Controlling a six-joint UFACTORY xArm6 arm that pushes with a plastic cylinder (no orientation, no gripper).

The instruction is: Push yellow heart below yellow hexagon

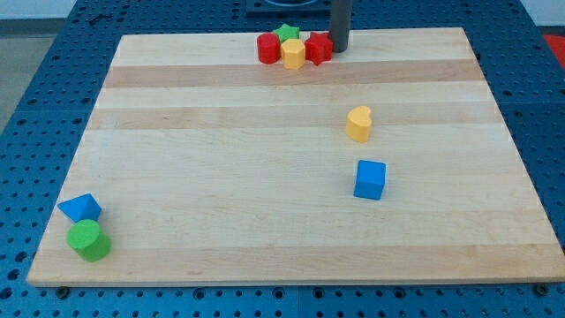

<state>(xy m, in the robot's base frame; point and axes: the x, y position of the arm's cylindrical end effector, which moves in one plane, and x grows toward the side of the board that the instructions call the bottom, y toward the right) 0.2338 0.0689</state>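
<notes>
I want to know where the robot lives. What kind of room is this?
Probably a robot lab: a wooden board of toy blocks, like the yellow heart, sits on a blue perforated workbench, with my tip near the top.

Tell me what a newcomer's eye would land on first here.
First, the tight cluster at the view's top edge: red cylinder, green star, yellow hexagon and red block, with my tip right beside the red block. Next, the yellow heart alone right of centre, the blue cube below it.

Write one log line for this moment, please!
my tip: view's top, beside red block | yellow heart: untouched, lower right of yellow hexagon
</notes>
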